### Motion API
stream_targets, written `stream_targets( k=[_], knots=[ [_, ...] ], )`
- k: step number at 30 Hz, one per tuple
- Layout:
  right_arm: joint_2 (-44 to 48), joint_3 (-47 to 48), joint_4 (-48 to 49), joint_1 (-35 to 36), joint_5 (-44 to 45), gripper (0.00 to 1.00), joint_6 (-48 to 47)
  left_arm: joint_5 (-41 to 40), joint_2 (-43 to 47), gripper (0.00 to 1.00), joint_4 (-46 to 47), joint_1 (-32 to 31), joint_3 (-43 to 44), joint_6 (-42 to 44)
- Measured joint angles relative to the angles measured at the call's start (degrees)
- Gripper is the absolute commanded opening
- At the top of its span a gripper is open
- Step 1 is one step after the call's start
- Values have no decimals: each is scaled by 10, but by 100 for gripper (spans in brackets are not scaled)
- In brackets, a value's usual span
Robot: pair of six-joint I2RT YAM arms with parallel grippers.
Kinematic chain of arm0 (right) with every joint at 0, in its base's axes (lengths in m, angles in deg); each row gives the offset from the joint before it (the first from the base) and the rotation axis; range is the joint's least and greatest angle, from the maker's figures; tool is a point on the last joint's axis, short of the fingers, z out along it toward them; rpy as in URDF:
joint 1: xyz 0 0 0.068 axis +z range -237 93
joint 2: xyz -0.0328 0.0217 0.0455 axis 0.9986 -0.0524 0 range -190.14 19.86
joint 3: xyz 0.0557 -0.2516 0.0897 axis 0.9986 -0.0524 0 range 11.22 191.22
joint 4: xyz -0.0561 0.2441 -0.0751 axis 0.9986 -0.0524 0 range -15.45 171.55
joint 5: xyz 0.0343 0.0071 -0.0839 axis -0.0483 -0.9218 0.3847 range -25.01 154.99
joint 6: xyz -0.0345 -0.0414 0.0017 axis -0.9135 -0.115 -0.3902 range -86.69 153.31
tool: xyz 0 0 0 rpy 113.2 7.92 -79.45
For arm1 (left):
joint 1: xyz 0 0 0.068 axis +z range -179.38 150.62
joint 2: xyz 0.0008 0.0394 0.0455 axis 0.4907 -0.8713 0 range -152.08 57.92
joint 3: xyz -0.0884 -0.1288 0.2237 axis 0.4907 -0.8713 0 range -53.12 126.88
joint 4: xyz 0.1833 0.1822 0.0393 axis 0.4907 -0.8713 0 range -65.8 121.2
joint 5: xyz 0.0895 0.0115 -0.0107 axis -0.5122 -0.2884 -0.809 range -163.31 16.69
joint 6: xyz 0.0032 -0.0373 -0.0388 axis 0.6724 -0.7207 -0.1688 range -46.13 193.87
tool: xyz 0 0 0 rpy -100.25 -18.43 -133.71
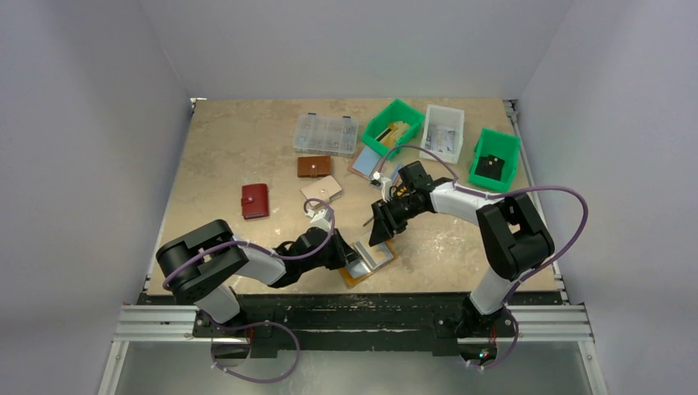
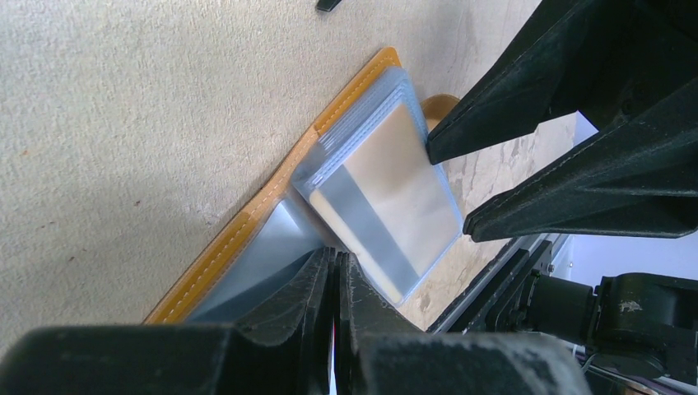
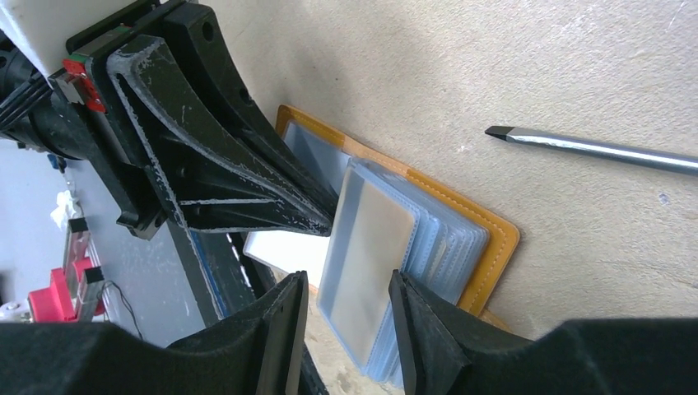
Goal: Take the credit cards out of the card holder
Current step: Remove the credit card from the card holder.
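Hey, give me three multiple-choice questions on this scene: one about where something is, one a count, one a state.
1. The card holder lies: A by the table's near edge; B in the far left corner; C in the far right corner.
2. Green bins on it: A one; B two; C three.
3. The left gripper is: A wide open; B shut; C out of view.
Answers: A, it lies at the edge nearest the robot; B, two flank a white bin; B, its fingers press together.
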Motion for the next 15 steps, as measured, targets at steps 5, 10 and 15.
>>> stream_targets(
  k=[5, 10, 15],
  knots=[
    [0, 0, 0, 1, 7, 51, 8, 0, 0, 4, 0, 0, 0, 0],
    [0, 1, 0, 2, 12, 54, 13, 0, 0, 4, 0, 0, 0, 0],
    [0, 2, -2, 4, 18, 55, 16, 1, 0, 4, 1, 0, 0, 0]
  ],
)
